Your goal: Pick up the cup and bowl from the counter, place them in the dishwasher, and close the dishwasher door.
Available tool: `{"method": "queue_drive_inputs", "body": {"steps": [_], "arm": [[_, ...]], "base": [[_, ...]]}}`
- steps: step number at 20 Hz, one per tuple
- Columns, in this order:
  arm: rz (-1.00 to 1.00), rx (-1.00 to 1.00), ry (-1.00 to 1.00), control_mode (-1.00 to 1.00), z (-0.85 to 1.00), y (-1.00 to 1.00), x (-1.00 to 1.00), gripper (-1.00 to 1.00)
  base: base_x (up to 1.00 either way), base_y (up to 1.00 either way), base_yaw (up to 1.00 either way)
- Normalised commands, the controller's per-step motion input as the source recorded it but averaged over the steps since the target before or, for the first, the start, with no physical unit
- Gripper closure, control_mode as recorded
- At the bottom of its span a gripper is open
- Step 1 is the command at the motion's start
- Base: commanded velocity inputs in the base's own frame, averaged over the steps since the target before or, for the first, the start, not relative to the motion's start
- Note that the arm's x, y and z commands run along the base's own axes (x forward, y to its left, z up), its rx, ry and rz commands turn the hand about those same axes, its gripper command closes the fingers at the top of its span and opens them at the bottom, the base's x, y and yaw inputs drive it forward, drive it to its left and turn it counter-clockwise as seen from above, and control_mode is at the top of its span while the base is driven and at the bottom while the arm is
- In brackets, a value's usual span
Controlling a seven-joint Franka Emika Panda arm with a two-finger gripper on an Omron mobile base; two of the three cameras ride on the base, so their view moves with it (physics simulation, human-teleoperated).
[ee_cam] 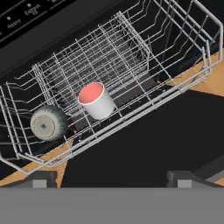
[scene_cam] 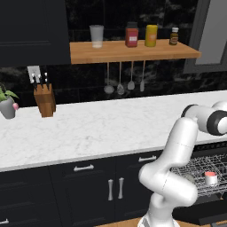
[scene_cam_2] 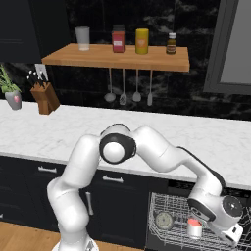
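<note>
Long white marble-veined counter [scene_cam: 88, 128] across both base views, above dark cabinets [scene_cam: 88, 190] with silver handles. Wooden shelf [scene_cam: 128, 52] on the black back wall, carrying a pale glass tumbler [scene_cam: 96, 36], a red jar [scene_cam: 131, 35], a yellow jar [scene_cam: 151, 36] and a small brown bottle [scene_cam: 174, 36]. Four metal utensils [scene_cam: 125, 84] hung under the shelf. Knife block [scene_cam: 45, 99] and potted plant [scene_cam: 7, 105] at the counter's left end, near each other but apart.

Dishwasher [scene_cam_2: 196, 206] open under the counter to the right, its door [ee_cam: 144, 148] lying flat and black beneath the pulled-out grey wire rack [ee_cam: 131, 57]. White arm [scene_cam_2: 147, 152] bent over and down toward the rack.

In the rack, seen from the hand: grey bowl [ee_cam: 48, 123] tipped on its side, base facing the camera, just beside the cup [ee_cam: 97, 101]; whether touching, cannot tell. Cup white with a red-orange inside, leaning in the wires, also visible in the rack from the left base [scene_cam: 210, 178] and right base [scene_cam_2: 194, 228].

Gripper [ee_cam: 112, 176] above the door with jaws spread wide, holding nothing, well apart from cup and bowl.
</note>
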Motion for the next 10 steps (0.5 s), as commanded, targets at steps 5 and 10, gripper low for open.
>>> {"method": "queue_drive_inputs", "body": {"steps": [5, 10], "arm": [[0.08, 0.0, 0.0, -1.0, 0.0, 0.03, -0.37, -1.0], [0.0, 0.01, 0.0, -1.0, 0.0, 0.02, -0.52, -1.0]], "base": [[0.0, 0.0, 0.0], [0.0, 0.0, 0.0]]}}
